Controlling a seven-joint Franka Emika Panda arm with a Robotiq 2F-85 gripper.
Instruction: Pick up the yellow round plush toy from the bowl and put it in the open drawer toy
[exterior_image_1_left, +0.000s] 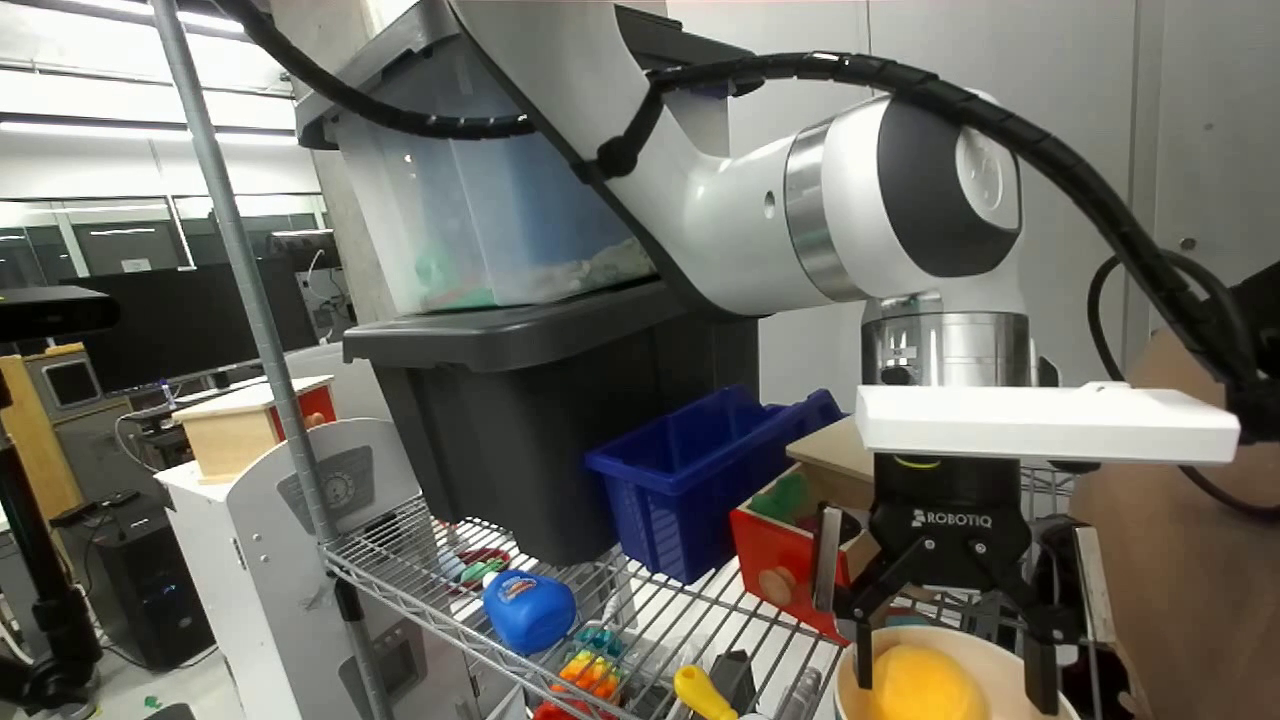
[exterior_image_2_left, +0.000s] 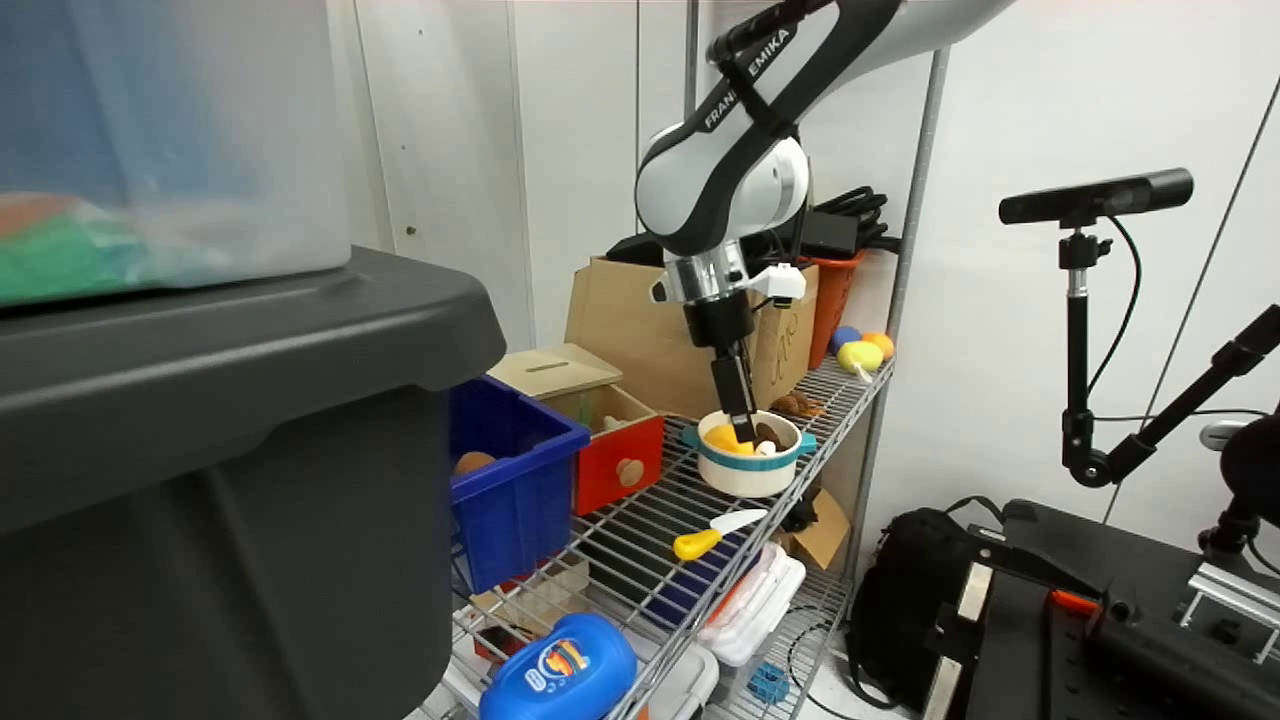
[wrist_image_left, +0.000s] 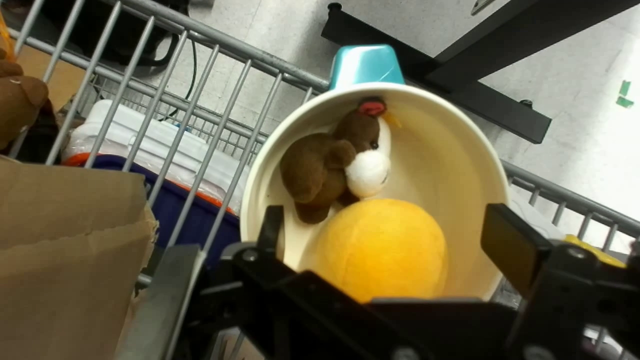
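Note:
The yellow round plush toy (wrist_image_left: 387, 250) lies in the cream bowl (wrist_image_left: 450, 150), with bare bowl showing on either side of it in the wrist view. My gripper (wrist_image_left: 384, 215) is open above it, one finger to each side, and neither touches the ball there. In an exterior view the gripper (exterior_image_1_left: 952, 692) points down at a tilt over the bowl, its fingertips at rim height. The open drawer toy (exterior_image_2_left: 620, 465) stands beside the bowl, red front pulled out; its drawer (exterior_image_1_left: 790, 565) holds something green. The ball's near side is hidden by the gripper body in the wrist view.
A brown and white plush (wrist_image_left: 320, 170) shares the bowl. The blue bin (exterior_image_2_left: 515, 490) adjoins the drawer toy, and a cardboard box (exterior_image_2_left: 640, 320) stands behind. A yellow-handled knife (exterior_image_2_left: 700, 543) and blue bottle (exterior_image_2_left: 560, 670) lie on the wire shelf. Large dark bins (exterior_image_1_left: 540, 430) rise nearby.

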